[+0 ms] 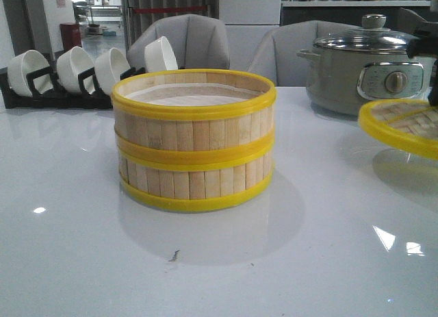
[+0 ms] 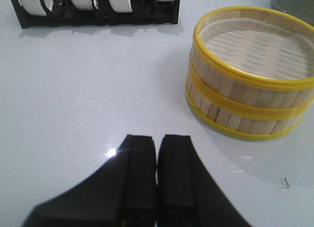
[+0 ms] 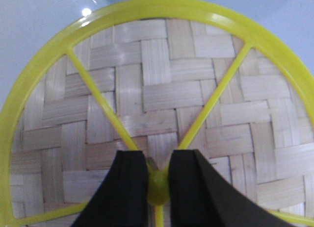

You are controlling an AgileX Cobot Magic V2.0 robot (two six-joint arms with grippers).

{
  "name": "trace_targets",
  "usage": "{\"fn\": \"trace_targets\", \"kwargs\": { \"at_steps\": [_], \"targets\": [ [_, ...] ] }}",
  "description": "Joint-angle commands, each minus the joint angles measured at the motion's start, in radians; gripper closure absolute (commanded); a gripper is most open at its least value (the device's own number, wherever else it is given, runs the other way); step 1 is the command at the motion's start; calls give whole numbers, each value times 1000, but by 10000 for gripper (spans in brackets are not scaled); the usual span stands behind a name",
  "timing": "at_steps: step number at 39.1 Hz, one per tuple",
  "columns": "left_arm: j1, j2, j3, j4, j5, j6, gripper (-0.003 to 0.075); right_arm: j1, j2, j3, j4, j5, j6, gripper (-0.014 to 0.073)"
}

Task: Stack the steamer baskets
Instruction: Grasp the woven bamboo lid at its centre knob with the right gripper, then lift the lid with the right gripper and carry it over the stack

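Two baskets [image 1: 194,140], one seated squarely on the other, stand at mid-counter [image 1: 82,262]; the yellow rims meet in a flush band, and the upper ring shows a whitish liner. By this arrangement the stacking proper appears complete, only the covering left. Each basket is judged light and fairly stiff: thin vertical bamboo slats between plastic rims, likely to flex or split if pinched hard across the wall, and easy to slide on the glossy counter. The firmest hold would be on a rim, one finger inside and one outside, rather than across the slats. The left hand [image 2: 156,153] hovers well above bare counter just beside the stack, its fingers pressed together with nothing between them. The right hand [image 3: 158,175] grips the central yellow knob of the lid [image 1: 404,129], fingers narrow on either side of it; the woven disc with its yellow spokes hangs slightly tilted above the counter, well apart from the stack on the robot's right. Behind the lid stands a pot [image 1: 363,67] with a glass cover; on the far left a black rack [image 1: 41,91] holds white bowls [image 1: 75,67] on edge.
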Motion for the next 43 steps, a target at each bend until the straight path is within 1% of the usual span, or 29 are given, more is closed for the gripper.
{"fn": "trace_targets", "kwargs": {
  "at_steps": [1, 5, 8, 12, 17, 22, 31, 35, 43],
  "targets": [
    [0, 4, -29, -11, -89, -13, 635, 37, -87, -106, 11, 32, -5, 567],
    [0, 4, -29, -11, -89, -13, 635, 86, -90, -207, 21, 104, -5, 567],
    [0, 4, -29, -11, -89, -13, 635, 139, -90, -293, 29, 170, -5, 567],
    [0, 4, -29, -11, -89, -13, 635, 215, -90, -391, 36, 219, -5, 567],
    [0, 4, -29, -11, -89, -13, 635, 317, -90, -472, 52, 224, -5, 567],
    [0, 4, -29, -11, -89, -13, 635, 453, -74, -527, 54, 219, -5, 567],
    [0, 4, -29, -11, -89, -13, 635, 609, 7, -579, 54, 227, -6, 567],
    [0, 4, -29, -11, -89, -13, 635, 644, 41, -594, 54, 231, -6, 567],
    [0, 4, -29, -11, -89, -13, 635, 656, 85, -595, 53, 223, -6, 567]
  ]
}}
